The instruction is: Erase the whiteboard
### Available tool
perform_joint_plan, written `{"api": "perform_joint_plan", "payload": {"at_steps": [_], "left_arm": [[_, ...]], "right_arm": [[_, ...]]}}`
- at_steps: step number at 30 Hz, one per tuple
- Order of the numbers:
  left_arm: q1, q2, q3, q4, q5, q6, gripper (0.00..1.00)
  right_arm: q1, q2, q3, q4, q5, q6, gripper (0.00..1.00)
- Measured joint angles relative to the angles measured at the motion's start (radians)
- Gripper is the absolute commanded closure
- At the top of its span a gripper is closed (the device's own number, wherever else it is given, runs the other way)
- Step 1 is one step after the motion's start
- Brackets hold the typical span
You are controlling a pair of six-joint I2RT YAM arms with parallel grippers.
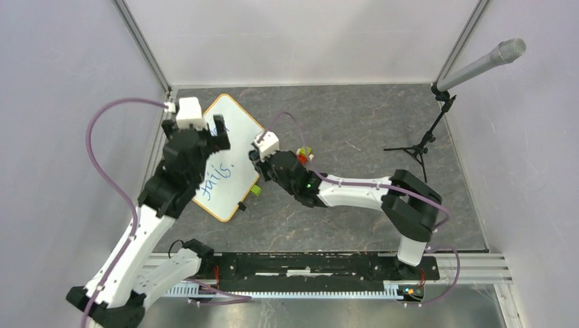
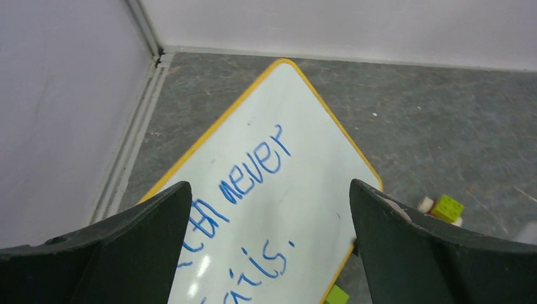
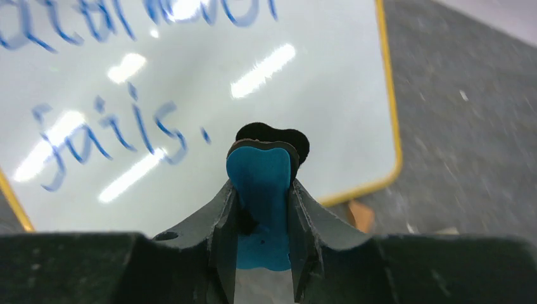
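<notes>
The whiteboard (image 1: 235, 133) lies tilted on the grey table at the back left, with a thin orange rim and blue handwriting (image 2: 256, 168) reading "never" and "fails." My left gripper (image 1: 205, 145) hovers over the board's left part, and in its wrist view the left gripper (image 2: 270, 190) stands wide open with nothing between the fingers. My right gripper (image 1: 257, 161) sits at the board's right edge. Seen from its own wrist, the right gripper (image 3: 263, 190) is shut on a blue eraser (image 3: 261, 174) with a black felt face, pointing at the whiteboard (image 3: 266, 69) just below the writing.
A small green block (image 1: 255, 190) and a black clip (image 1: 241, 206) sit by the board's right edge. A pile of coloured blocks (image 1: 304, 155) lies behind the right wrist. A microphone on a stand (image 1: 437, 102) occupies the back right corner. White walls enclose the table.
</notes>
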Motion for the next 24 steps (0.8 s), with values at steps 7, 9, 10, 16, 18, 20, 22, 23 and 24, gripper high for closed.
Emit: {"api": "perform_joint_plan", "payload": {"at_steps": [7,9,10,16,18,20,22,23,24], "left_arm": [[0.401,0.296,0.300,-0.122,0.280,-0.156,0.00],[0.463,0.380,0.370,-0.140,0.354,-0.182,0.00],[0.499,0.422,0.400,-0.144,0.400,-0.194,0.00],[0.638,0.621,0.471,-0.168,0.597,-0.222,0.01],[0.653,0.657,0.471,-0.182,0.619,-0.222,0.04],[0.652,0.681,0.468,-0.192,0.638,-0.222,0.07],[0.652,0.686,0.465,-0.194,0.646,-0.222,0.11],[0.651,0.686,0.464,-0.193,0.648,-0.222,0.13],[0.650,0.686,0.462,-0.190,0.649,-0.222,0.14]], "right_arm": [[0.000,0.138,0.181,0.176,-0.172,-0.076,0.73],[-0.003,0.146,0.190,0.204,-0.214,-0.083,0.72],[-0.006,0.153,0.196,0.213,-0.246,-0.084,0.72],[-0.028,0.217,0.244,0.227,-0.420,-0.113,0.70],[-0.033,0.241,0.258,0.221,-0.444,-0.134,0.69],[-0.035,0.268,0.280,0.209,-0.464,-0.148,0.69],[-0.034,0.303,0.330,0.183,-0.481,-0.155,0.68],[-0.034,0.317,0.352,0.172,-0.487,-0.156,0.67],[-0.034,0.331,0.375,0.163,-0.495,-0.159,0.67]]}}
